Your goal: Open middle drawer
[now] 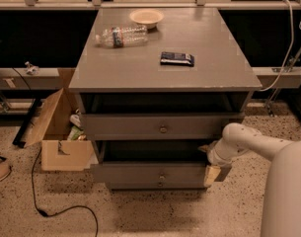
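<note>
Looking down in the camera view, a grey cabinet [140, 73] w/ three drawers stood on a speckled floor [140, 216]. The top drawer [120, 127], taller front w/ a brassy knob [163, 129], stood partway out, w/ a dark gap above it. The middle drawer [135, 173] sat right below. It was also out from the cabinet, its dark inside showing behind the flat front, w/ a small round knob [161, 176] at centre. The lowest drawer [135, 185] showed only as a thin strip beneath.

The gripper [213, 174] was at the right end of the middle drawer's front, up against it. It was spread wide open. The white arm [244, 139] ran to it from the robot body [288, 191] at lower right.

On the cabinet top:
- A pale bowl [146, 17] sat at the back.
- A plastic bottle [121, 35] lay on its side just left-front of the bowl.
- A dark packet [177, 59] lay flat nearer mid-right, apart from both.

Left of the cabinet an open cardboard box [61, 147] sat just beside the drawers. A black cable [51, 209] looped on the floor in front of it.
</note>
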{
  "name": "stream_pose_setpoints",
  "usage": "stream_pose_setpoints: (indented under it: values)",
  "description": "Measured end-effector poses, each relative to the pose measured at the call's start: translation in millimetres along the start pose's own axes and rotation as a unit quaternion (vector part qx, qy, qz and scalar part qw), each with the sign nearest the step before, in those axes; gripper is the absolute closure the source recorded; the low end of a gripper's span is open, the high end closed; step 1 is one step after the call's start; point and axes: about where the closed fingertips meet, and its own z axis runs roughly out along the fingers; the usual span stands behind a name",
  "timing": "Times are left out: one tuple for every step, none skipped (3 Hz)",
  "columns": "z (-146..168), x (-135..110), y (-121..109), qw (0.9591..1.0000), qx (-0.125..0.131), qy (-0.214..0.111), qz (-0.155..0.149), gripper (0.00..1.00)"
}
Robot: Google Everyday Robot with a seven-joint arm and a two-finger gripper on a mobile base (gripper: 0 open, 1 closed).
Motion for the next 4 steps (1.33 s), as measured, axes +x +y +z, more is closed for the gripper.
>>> stream_pose_setpoints:
  values:
    - [3.8, -4.2, 4.9, 0.9997, -0.016, -0.008, -0.015, 0.0]
    - [-3.5, -6.4, 16.2, 0.9991, -0.029, 0.015, -0.026, 0.0]
    - [-12.3, -8.1, 45.3, 0.9975, -0.048, 0.044, -0.028, 0.0]
    - [-16.9, -2.9, 71.5, 0.9962, -0.067, 0.051, -0.021, 0.19]
